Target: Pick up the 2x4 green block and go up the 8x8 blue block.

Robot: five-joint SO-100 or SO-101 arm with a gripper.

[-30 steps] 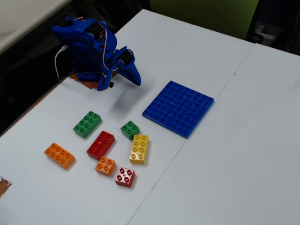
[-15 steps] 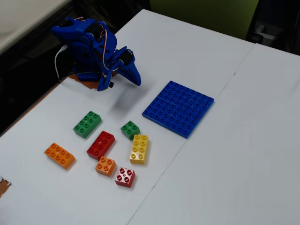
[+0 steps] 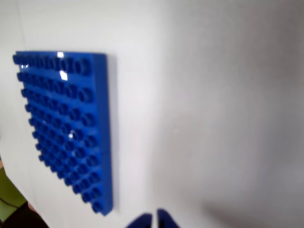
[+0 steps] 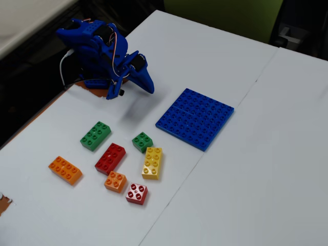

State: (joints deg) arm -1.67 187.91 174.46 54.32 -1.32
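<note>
The oblong green plastic eight-stud brick (image 4: pixel 96 136) is seen in the fixed view lying flat on the white table (image 4: pixel 266 169), untouched, at the back left of the brick cluster, next to the red oblong brick (image 4: pixel 110 158) and well apart from the large flat blue studded baseplate (image 4: pixel 195 118). The blue two-finger gripper (image 4: pixel 147 83) is folded near the arm base, above the table and away from every brick; nothing is held. In the wrist view only the fingertips (image 3: pixel 153 221) show at the bottom edge, w/ a thin gap between them, so the claw is judged nearly closed and empty.

The pick has not yet begun. For a clean grasp, the claw should be opened wide, swung over the green oblong brick, and aligned so the fingers span its short side, approx. centred. The small square green four-stud brick (image 4: pixel 142 141) must not be mistaken for the target. Descent should be vertical so the red neighbour is not nudged.
</note>
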